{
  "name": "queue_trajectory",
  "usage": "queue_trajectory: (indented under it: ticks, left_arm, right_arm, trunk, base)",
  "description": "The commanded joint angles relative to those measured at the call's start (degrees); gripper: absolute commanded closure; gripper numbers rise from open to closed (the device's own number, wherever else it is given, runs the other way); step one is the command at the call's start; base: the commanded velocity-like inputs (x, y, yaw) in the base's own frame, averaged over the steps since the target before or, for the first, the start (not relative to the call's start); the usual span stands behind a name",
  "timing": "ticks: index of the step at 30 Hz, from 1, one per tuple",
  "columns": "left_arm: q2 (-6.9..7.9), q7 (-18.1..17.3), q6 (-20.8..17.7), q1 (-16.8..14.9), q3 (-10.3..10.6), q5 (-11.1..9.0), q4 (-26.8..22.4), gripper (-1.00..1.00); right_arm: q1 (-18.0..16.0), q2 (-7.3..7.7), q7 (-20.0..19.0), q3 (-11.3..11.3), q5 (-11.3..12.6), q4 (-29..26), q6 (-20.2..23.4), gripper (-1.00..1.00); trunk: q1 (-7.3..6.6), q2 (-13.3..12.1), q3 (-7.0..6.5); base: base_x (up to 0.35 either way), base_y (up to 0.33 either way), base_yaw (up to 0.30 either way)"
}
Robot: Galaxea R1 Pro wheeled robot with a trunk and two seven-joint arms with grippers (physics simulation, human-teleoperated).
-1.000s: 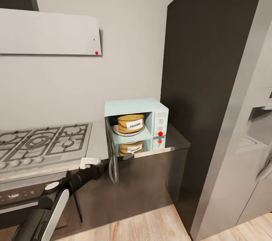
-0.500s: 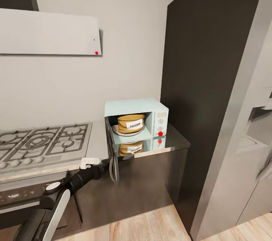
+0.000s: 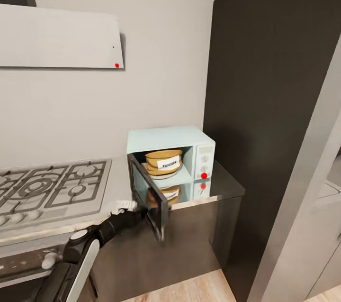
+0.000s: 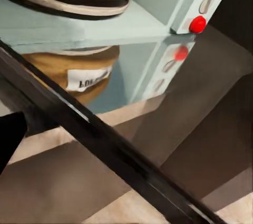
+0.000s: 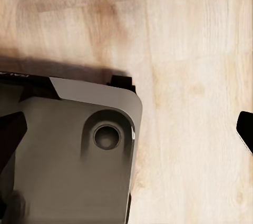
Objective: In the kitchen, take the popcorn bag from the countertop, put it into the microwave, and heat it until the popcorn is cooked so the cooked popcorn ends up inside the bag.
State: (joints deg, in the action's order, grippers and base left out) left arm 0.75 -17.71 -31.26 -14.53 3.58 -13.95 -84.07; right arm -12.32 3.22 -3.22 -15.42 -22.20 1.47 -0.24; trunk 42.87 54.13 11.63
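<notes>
On the long shiny grey countertop (image 3: pixel 222 183), the small pale blue microwave (image 3: pixel 170 150) holds the squat orange popcorn bag (image 3: pixel 164 161), so my left gripper (image 3: pixel 129 207) pushes its door shut; I cannot tell how open the claw is.

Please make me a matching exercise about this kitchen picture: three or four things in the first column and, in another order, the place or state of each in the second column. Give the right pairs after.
Column 1:
1. popcorn bag
2. microwave door
3. gas hob
4. red round light

Column 2:
A. on the control panel of the microwave
B. set in the countertop, left of the microwave
C. on the plate inside the microwave
D. partly open, left gripper behind it

Pairs: 1-C, 2-D, 3-B, 4-A
</notes>
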Motion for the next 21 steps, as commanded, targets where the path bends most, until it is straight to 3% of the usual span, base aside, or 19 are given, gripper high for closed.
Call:
queue_trajectory:
  ticks: [1,4,6,7,9,11,21]
  left_arm:
    - [-0.03,0.0,-0.4,0.0,1.4,-0.3,0.0,-1.00]
    - [-0.62,0.0,-0.3,0.0,7.7,-0.3,-0.1,-1.00]
    - [-2.91,0.2,-0.4,0.0,9.6,0.1,-0.1,-1.00]
    - [-3.93,0.2,-0.5,0.0,9.9,1.5,-0.1,-1.00]
    - [-4.37,0.3,-0.5,-0.1,10.0,3.9,0.0,-1.00]
    - [-4.51,0.4,-0.4,-0.1,10.0,5.0,0.0,-1.00]
    - [-4.53,3.4,-0.4,-0.1,10.1,5.2,0.1,-1.00]
  right_arm:
    - [-0.1,0.03,-0.1,-0.5,-0.5,0.1,0.0,-1.00]
    - [-0.1,0.03,-0.1,-0.5,-0.5,0.1,0.0,-1.00]
    - [-0.1,0.03,-0.1,-0.5,-0.5,0.1,0.0,-1.00]
    - [-0.1,0.03,-0.1,-0.4,-0.5,0.1,0.0,-1.00]
    - [-0.1,0.03,-0.1,-0.4,-0.5,0.1,0.0,-1.00]
    - [-0.1,0.03,-0.1,-0.5,-0.5,0.1,0.0,-1.00]
    - [-0.1,0.08,-0.1,-0.5,-0.5,0.1,0.0,-1.00]
  trunk:
    - [0.04,0.1,0.08]
    - [0.04,0.1,0.08]
    - [0.04,0.1,0.08]
    - [0.04,0.1,0.08]
    - [0.04,0.1,0.08]
    - [0.04,0.1,0.08]
    - [0.04,0.1,0.08]
  base:
    - [0.209,0.000,0.000]
    - [0.061,0.000,0.000]
    - [0.008,0.000,0.000]
    - [0.002,0.000,0.000]
    - [0.000,0.000,0.000]
    - [0.000,0.000,0.000]
    - [0.018,0.000,0.000]
